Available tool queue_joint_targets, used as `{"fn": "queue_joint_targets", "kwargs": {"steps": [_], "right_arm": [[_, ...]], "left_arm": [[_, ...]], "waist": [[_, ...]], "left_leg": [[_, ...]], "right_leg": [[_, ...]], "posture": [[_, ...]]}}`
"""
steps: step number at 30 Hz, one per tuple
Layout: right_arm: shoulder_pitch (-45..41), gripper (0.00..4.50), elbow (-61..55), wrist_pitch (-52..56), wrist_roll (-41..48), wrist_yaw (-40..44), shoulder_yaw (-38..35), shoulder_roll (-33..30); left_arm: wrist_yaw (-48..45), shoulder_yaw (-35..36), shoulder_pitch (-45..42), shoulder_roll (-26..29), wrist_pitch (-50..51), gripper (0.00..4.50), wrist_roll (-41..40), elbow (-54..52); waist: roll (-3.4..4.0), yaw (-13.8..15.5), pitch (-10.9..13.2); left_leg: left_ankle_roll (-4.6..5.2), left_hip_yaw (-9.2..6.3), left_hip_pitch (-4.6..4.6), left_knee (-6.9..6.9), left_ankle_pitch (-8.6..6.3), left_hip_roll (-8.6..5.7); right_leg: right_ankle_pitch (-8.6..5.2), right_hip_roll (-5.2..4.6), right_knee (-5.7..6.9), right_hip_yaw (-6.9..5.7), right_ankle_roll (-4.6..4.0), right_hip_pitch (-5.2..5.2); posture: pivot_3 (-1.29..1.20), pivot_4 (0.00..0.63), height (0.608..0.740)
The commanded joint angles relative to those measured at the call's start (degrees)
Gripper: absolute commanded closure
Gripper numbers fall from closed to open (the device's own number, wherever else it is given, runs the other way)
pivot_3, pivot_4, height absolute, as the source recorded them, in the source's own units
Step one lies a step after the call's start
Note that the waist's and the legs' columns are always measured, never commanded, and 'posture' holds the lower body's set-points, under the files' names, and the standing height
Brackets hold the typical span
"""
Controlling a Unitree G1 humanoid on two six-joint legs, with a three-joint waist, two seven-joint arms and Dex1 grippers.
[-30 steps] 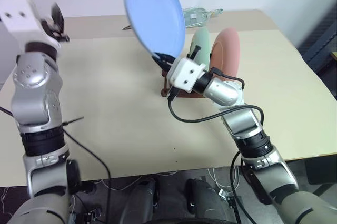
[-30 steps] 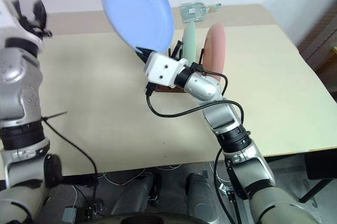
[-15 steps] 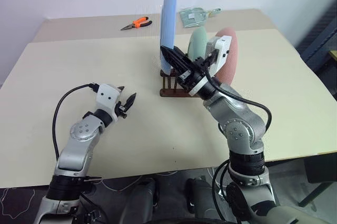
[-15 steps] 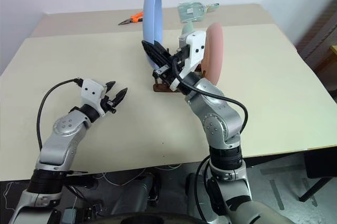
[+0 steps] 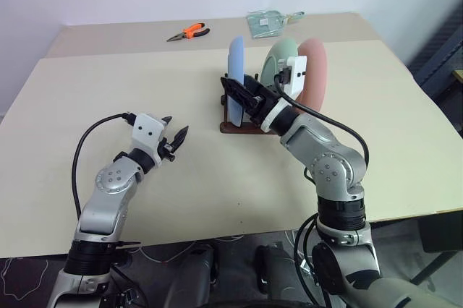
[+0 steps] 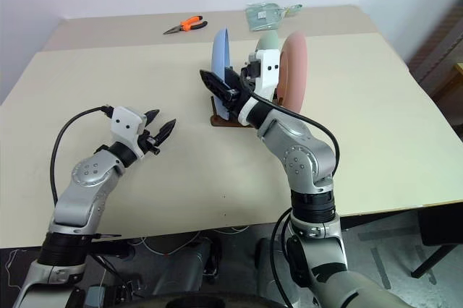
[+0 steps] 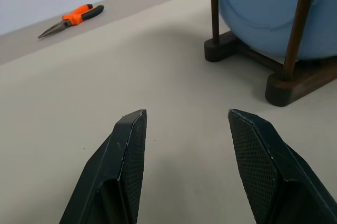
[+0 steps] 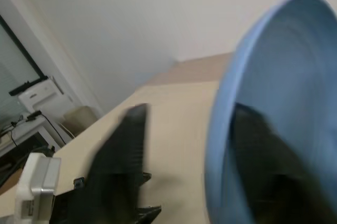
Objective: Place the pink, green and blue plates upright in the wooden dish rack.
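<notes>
Blue plate now down in the wooden dish rack, standing on edge between the pegs at the end nearest the left gripper; half a second ago held high above that rack. Green plate and pink plate upright to the right of it in the same rack. By the look of it, all three plates placed and only the release and withdrawal left. Right gripper at the rack, jaws spread apart, one finger either side of the blue plate's rim, no clamp apparent. Left gripper low over the bench, well short of the rack, jaws apart and empty. Orange pliers far behind the rack.
</notes>
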Motion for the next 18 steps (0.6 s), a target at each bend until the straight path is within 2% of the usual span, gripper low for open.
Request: {"fn": "queue_joint_targets", "kwargs": {"steps": [1, 4, 8, 11, 13, 15, 18], "right_arm": [[-2.43, 0.02, -3.10, -1.21, -1.56, 0.45, 1.34, -1.62], [-3.34, 0.02, -5.38, -3.17, -4.87, 2.54, 4.09, -5.03], [-3.89, 0.02, -9.86, -6.03, -9.97, 6.65, 7.20, -12.73], [-2.63, 0.02, -13.94, -5.54, -9.42, 8.89, 5.35, -17.36], [0.11, 0.02, -17.83, -4.68, -7.57, 11.05, 0.40, -22.46], [4.22, 0.02, -20.61, -3.26, -3.90, 13.35, -8.50, -28.14], [10.40, 0.02, -20.57, -0.55, 2.60, 15.45, -19.84, -33.47]], "left_arm": [[-0.17, 0.73, -0.33, -0.08, -0.95, 1.99, 0.63, -2.42], [-0.22, 0.57, 0.04, -0.27, -0.96, 1.99, 0.82, -2.75], [-0.24, 0.39, 0.31, -0.56, -0.95, 1.99, 1.11, -3.05], [-0.47, 0.48, 0.43, -0.67, -0.92, 1.99, 1.12, -3.15], [-2.05, 0.34, 0.72, -0.12, -1.42, 1.99, 0.83, -2.98], [-3.52, 0.34, 0.83, 0.76, -2.20, 1.99, 1.14, -1.86], [-4.16, 0.70, 0.63, 0.97, -2.83, 1.99, 1.38, -0.35]], "waist": [[0.00, 0.00, 0.00], [0.00, 0.04, 0.00], [0.00, 0.10, 0.00], [0.00, 0.14, 0.00], [-0.01, 0.27, -0.01], [-0.02, 1.03, -0.01], [-0.02, 1.63, -0.01]], "left_leg": [[0.00, 0.00, 0.00, 0.00, 0.00, 0.00], [0.01, 0.00, -0.02, 0.01, 0.00, 0.00], [0.01, 0.01, -0.03, 0.02, 0.01, -0.01], [0.02, 0.01, -0.07, 0.03, 0.01, 0.00], [0.02, 0.00, -0.09, 0.03, 0.01, 0.00], [0.05, -0.01, -0.10, 0.05, -0.01, 0.00], [0.12, 0.00, -0.10, 0.10, -0.05, 0.00]], "right_leg": [[0.00, 0.00, 0.00, 0.00, 0.00, 0.00], [0.00, 0.00, -0.01, -0.01, 0.00, -0.01], [0.00, -0.01, -0.01, -0.02, 0.00, 0.01], [0.00, -0.01, -0.02, -0.02, 0.00, 0.05], [0.00, -0.02, -0.03, -0.01, 0.00, 0.07], [0.00, -0.05, -0.10, -0.03, 0.00, 0.13], [-0.10, -0.10, -0.21, -0.04, -0.16, 0.23]], "posture": [[0.00, 0.150, 0.719], [0.00, 0.150, 0.719], [0.00, 0.150, 0.719], [0.00, 0.150, 0.719], [0.00, 0.150, 0.719], [0.00, 0.150, 0.719], [0.00, 0.150, 0.719]]}}
